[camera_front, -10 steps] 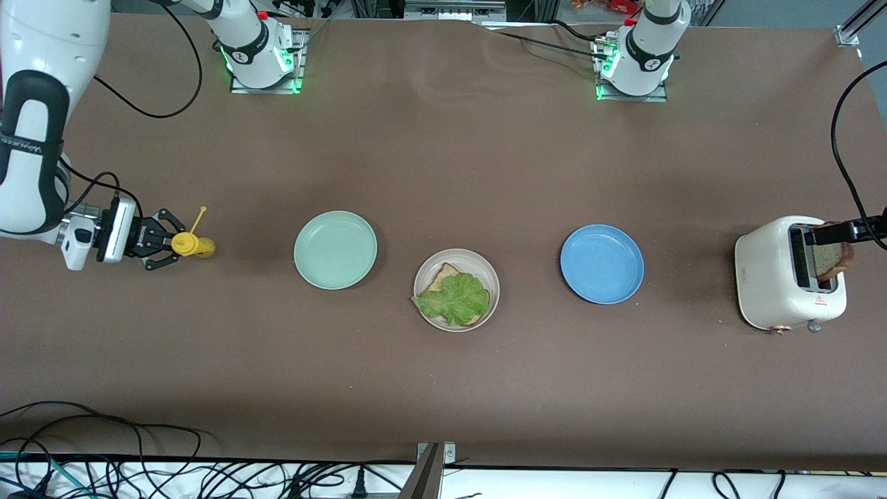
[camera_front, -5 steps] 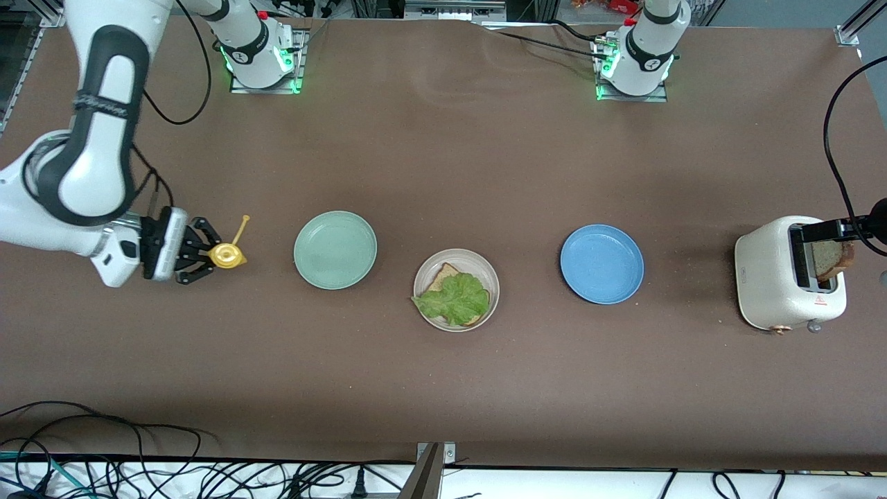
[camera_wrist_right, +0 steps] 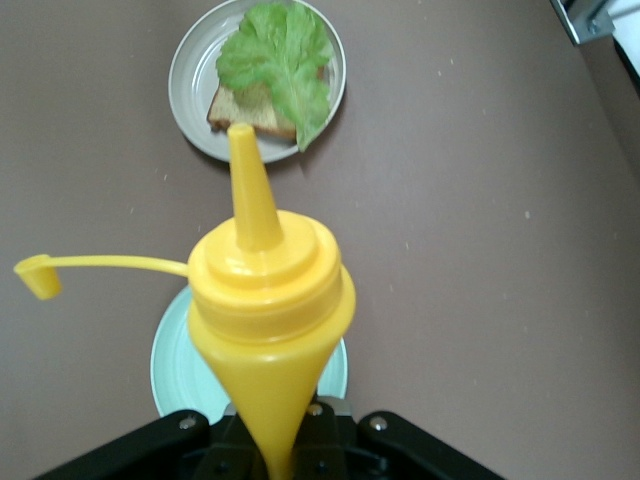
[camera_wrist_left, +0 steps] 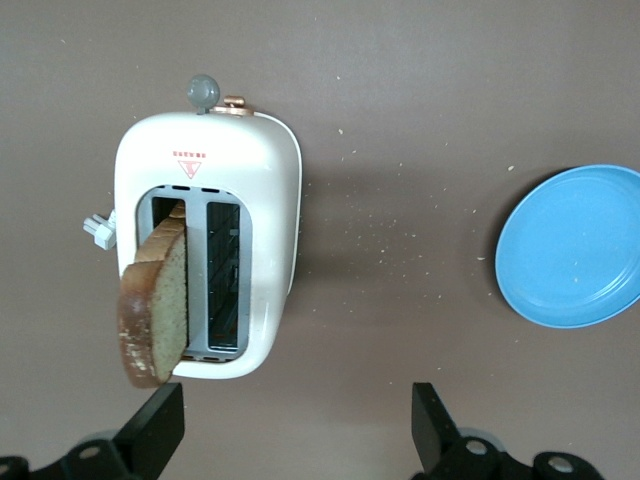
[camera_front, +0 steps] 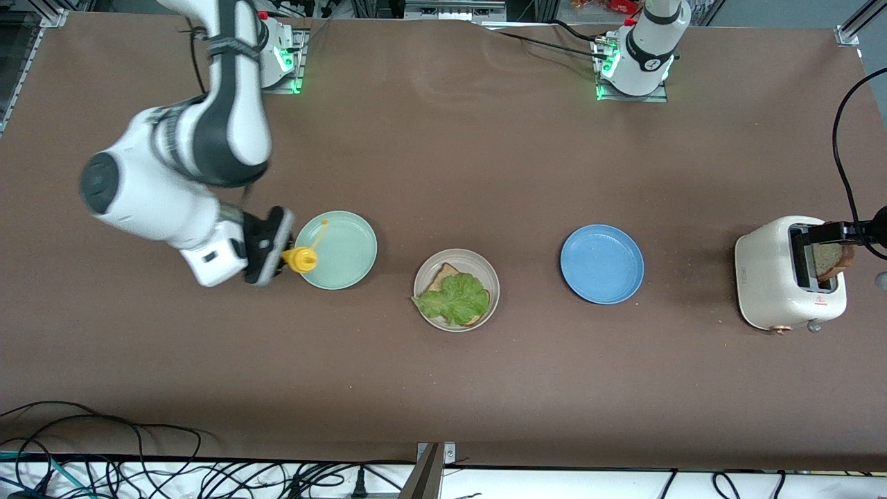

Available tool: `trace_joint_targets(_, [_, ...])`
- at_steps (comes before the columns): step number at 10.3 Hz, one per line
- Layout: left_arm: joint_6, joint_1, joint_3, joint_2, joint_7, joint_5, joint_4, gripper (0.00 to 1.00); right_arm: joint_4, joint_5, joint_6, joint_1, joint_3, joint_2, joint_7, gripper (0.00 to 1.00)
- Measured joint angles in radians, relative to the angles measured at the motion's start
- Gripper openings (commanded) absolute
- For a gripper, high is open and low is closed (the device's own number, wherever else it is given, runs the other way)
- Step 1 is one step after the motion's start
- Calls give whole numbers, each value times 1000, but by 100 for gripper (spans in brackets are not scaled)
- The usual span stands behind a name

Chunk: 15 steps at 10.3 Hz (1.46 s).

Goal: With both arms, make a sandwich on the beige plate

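The beige plate (camera_front: 480,265) (camera_wrist_right: 195,60) lies mid-table with a brown bread slice (camera_front: 443,276) (camera_wrist_right: 240,105) on it and a green lettuce leaf (camera_front: 454,298) (camera_wrist_right: 278,50) on top. My right gripper (camera_front: 277,253) (camera_wrist_right: 285,450) is shut on a yellow squeeze bottle (camera_front: 301,260) (camera_wrist_right: 265,300). It hangs over the edge of the mint-green plate (camera_front: 346,235), nozzle toward the beige plate, cap (camera_wrist_right: 35,275) dangling open. A second bread slice (camera_front: 831,258) (camera_wrist_left: 155,310) leans out of the white toaster (camera_front: 769,270) (camera_wrist_left: 260,170). My left gripper (camera_front: 842,232) (camera_wrist_left: 295,425) hangs open over the toaster, holding nothing.
A blue plate (camera_front: 601,263) (camera_wrist_left: 575,245) lies between the beige plate and the toaster. Crumbs dot the brown table beside the toaster. Loose cables (camera_front: 138,471) run along the table edge nearest the front camera.
My right arm has swung the yellow bottle from its end of the table over to the mint-green plate's edge. The left gripper has stayed over the toaster.
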Motion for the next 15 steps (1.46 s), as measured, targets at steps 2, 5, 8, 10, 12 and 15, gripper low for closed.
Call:
trace_joint_targets(2, [4,29,3,0,50,0,-8,100,4,-64,114,105,8,69,65,0])
trace_joint_targets(5, [95,44,5,-21,81,13,-85,100,10,-219,214,193,45,168,167,0])
trace_joint_targets(8, [260,80,7,-101,143,42,-267,100,32,-391,226,209,106,220,254,0])
trace_joint_targets(10, [313,106,7,-133,180,42,-341,100,50,-459,229,208,131,250,286,0])
trace_joint_targets(12, [382,124,7,-150,208,43,-397,100,70,-480,229,205,134,296,289,0])
trace_joint_targets(15, [476,148,7,-155,251,43,-464,98,87,-523,230,201,139,375,290,0])
